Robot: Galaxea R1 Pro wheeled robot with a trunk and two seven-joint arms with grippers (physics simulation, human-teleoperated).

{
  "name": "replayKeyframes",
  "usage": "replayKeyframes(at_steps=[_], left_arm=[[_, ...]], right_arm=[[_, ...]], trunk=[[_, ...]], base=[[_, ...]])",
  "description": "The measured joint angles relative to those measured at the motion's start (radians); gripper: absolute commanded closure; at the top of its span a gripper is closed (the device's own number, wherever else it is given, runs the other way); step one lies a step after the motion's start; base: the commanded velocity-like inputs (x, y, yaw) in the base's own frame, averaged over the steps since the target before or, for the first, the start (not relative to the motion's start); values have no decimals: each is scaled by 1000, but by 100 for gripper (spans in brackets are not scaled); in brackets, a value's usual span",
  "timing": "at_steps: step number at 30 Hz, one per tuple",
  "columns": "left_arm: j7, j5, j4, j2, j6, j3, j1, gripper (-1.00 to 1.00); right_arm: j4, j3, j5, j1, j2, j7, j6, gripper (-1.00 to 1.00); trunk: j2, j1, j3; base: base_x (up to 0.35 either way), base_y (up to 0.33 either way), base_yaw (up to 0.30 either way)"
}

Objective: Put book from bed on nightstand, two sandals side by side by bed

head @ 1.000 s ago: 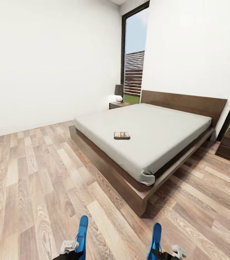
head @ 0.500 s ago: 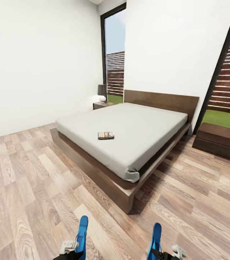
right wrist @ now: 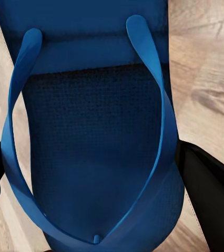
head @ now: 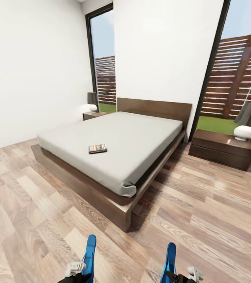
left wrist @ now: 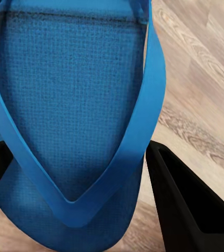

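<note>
The book (head: pixel 97 148) lies flat on the pale mattress of the bed (head: pixel 141 133), near the middle of its foot end. One nightstand (head: pixel 93 115) stands at the bed's far left corner, and another nightstand (head: pixel 222 148) stands to the right of the headboard. At the bottom of the head view my left gripper (head: pixel 76 271) is shut on one blue sandal (head: pixel 89 253), and my right gripper (head: pixel 184 275) is shut on the other sandal (head: pixel 170 257). Up close, black fingers (left wrist: pixel 188 210) flank the left sandal (left wrist: pixel 70 94), and another finger (right wrist: pixel 212 189) presses the right sandal (right wrist: pixel 96 136).
A lamp (head: pixel 248 122) stands on the right nightstand and a smaller-looking lamp (head: pixel 93 101) on the far one. Tall windows show a slatted fence outside. Wood floor (head: pixel 204 220) stretches between me and the bed's foot corner (head: pixel 123 220).
The whole head view has swung to the right: the bed sits further left in the picture and the right nightstand with its lamp has come into view. Both sandals stay gripped.
</note>
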Motion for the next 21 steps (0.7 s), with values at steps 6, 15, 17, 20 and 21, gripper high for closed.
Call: replayKeyframes(at_steps=[6, 15, 17, 20, 21], left_arm=[[0, 0, 0, 0, 0, 0, 0, 100], [0, 0, 0, 0, 0, -1, 0, 100], [0, 0, 0, 0, 0, -1, 0, 100], [0, 0, 0, 0, 0, 0, 0, 100], [0, 0, 0, 0, 0, 0, 0, 100]], right_arm=[[0, 0, 0, 0, 0, 0, 0, 100], [0, 0, 0, 0, 0, 0, 0, 100], [0, 0, 0, 0, 0, 0, 0, 100], [0, 0, 0, 0, 0, 0, 0, 100], [0, 0, 0, 0, 0, 0, 0, 100]], trunk=[[0, 0, 0], [0, 0, 0], [0, 0, 0], [0, 0, 0], [0, 0, 0]], base=[[0, 0, -300], [0, 0, -300], [0, 0, -300], [0, 0, -300], [0, 0, -300]])
